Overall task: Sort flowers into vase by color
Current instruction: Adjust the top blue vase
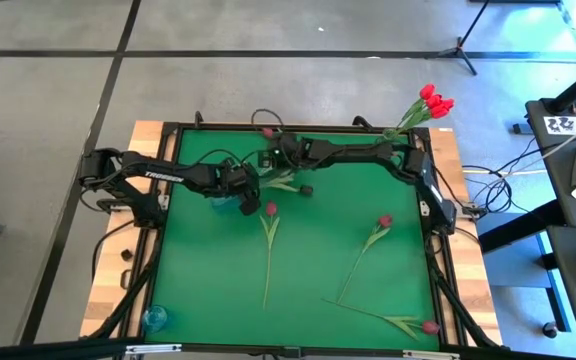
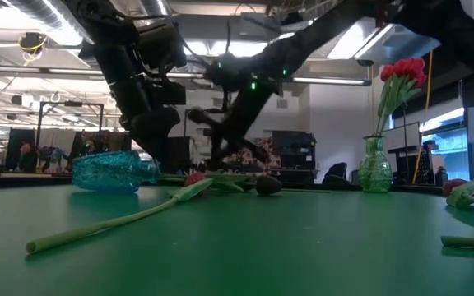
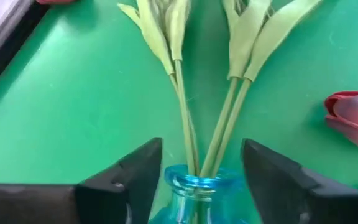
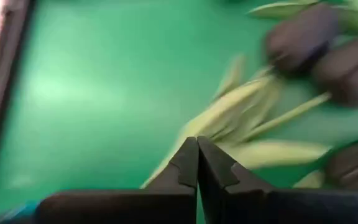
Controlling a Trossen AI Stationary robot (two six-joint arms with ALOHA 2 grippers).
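Two claws: both work near the middle of the table's far edge.
Left gripper (image 3: 201,180): fingers spread wide, one on each side of the neck of the blue vase (image 3: 194,196); whether the pads press the glass, I cannot tell.
Blue vase: lies on its side on the green table (image 1: 208,290), just inside the far edge and left of centre, mouth pointing toward the middle.
In the blue vase: thin green stems (image 3: 185,112) run out of its mouth and fan along the mat, leaves spread; dark heads (image 1: 306,188) lie at their ends.
Right gripper (image 4: 197,163): fingers pressed together with nothing between them, low over the leaves of that same bunch, just right of the blue vase.
Green glass vase (image 2: 374,167): stands upright at the far right corner.
In the green vase: a bunch of bright red tulips (image 1: 432,101), heads leaning out past the corner.
Loose flowers: one tulip (image 1: 269,245) lies left of centre, head toward the far edge; another (image 1: 366,250) right of centre; a third (image 1: 393,321) along the near edge toward the near right corner.
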